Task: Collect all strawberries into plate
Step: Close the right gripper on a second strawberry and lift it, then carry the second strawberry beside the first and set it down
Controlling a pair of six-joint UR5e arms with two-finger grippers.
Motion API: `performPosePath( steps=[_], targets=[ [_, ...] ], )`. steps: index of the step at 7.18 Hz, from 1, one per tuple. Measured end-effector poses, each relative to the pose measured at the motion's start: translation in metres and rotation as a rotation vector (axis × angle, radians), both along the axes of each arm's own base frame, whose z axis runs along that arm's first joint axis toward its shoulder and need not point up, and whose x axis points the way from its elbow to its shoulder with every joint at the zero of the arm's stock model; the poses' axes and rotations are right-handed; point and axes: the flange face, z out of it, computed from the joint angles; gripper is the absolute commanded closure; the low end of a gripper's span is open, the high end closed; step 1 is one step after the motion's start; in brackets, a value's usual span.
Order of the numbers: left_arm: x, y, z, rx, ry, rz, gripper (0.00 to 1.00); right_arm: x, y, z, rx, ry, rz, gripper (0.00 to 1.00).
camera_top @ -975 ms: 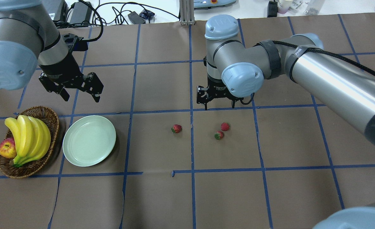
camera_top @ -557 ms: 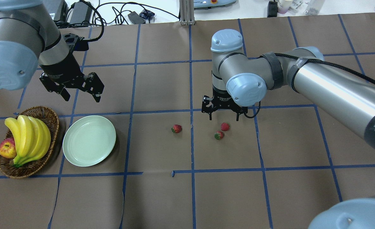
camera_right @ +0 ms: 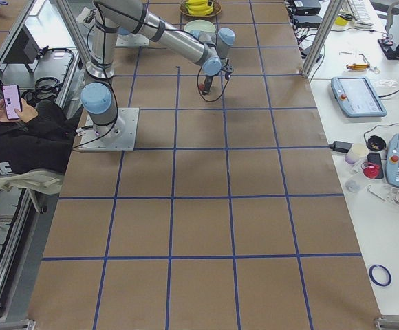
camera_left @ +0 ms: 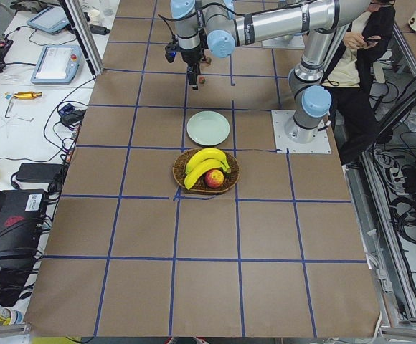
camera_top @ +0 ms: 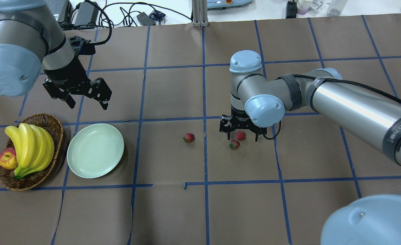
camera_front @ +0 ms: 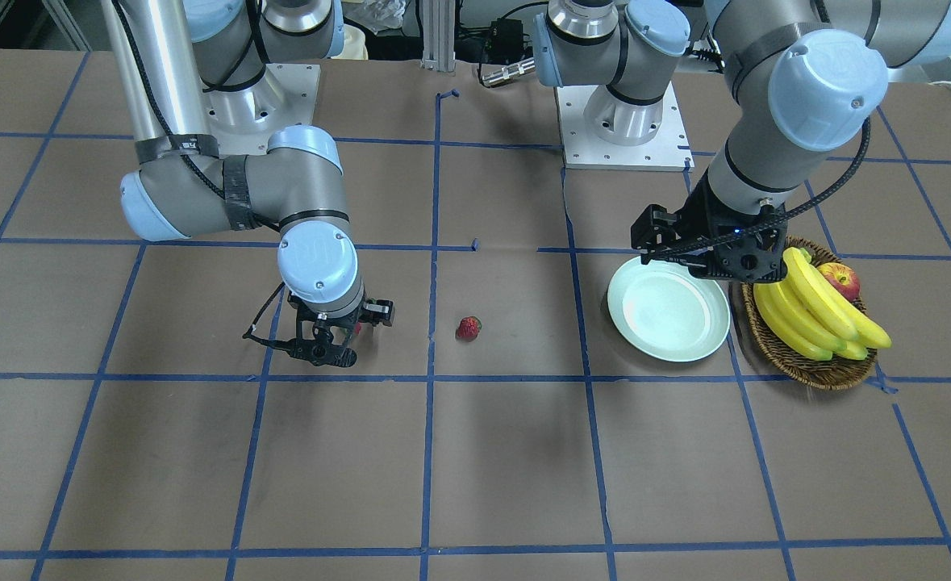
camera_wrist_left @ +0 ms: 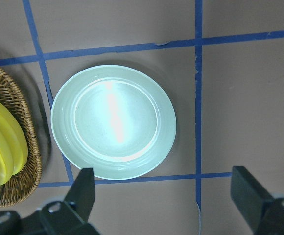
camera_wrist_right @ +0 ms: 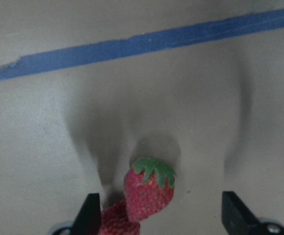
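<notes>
Three strawberries lie on the brown paper: one alone (camera_top: 188, 137) and two close together (camera_top: 240, 135) (camera_top: 234, 145). My right gripper (camera_top: 241, 137) is open and low, one finger on each side of the farther berry of the pair. In the right wrist view that berry (camera_wrist_right: 148, 188) sits between the fingertips (camera_wrist_right: 235, 213), with the other berry (camera_wrist_right: 118, 220) at the bottom edge. The pale mint plate (camera_top: 95, 150) is empty. My left gripper (camera_top: 87, 103) is open and empty, raised beyond the plate; the left wrist view looks down on the plate (camera_wrist_left: 113, 121).
A wicker basket (camera_top: 55, 127) with bananas (camera_top: 30, 148) and an apple (camera_top: 7, 159) stands just left of the plate. Blue tape lines cross the brown table cover. Cables and devices lie past the far edge.
My right gripper has moved toward the near side and down, from beyond the berry pair to straddling its farther berry. The left gripper has hardly moved. No berry has moved.
</notes>
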Motion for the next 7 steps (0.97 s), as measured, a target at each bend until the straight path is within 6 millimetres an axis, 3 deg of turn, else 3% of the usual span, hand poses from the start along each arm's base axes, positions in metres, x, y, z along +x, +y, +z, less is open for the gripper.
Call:
performPosePath(
  steps=[1,4,7],
  targets=[
    [0.0,0.0,0.0,0.0,0.0,-0.001,0.0,-0.003,-0.002,-0.001,-0.002,0.0,-0.006,1.0],
    [0.0,0.0,0.0,0.001,-0.001,-0.001,0.0,-0.005,-0.005,0.002,-0.01,0.004,-0.024,1.0],
    [0.001,0.0,0.001,-0.001,-0.002,-0.003,0.0,-0.002,-0.027,0.038,-0.082,0.006,-0.051,1.0]
  ],
)
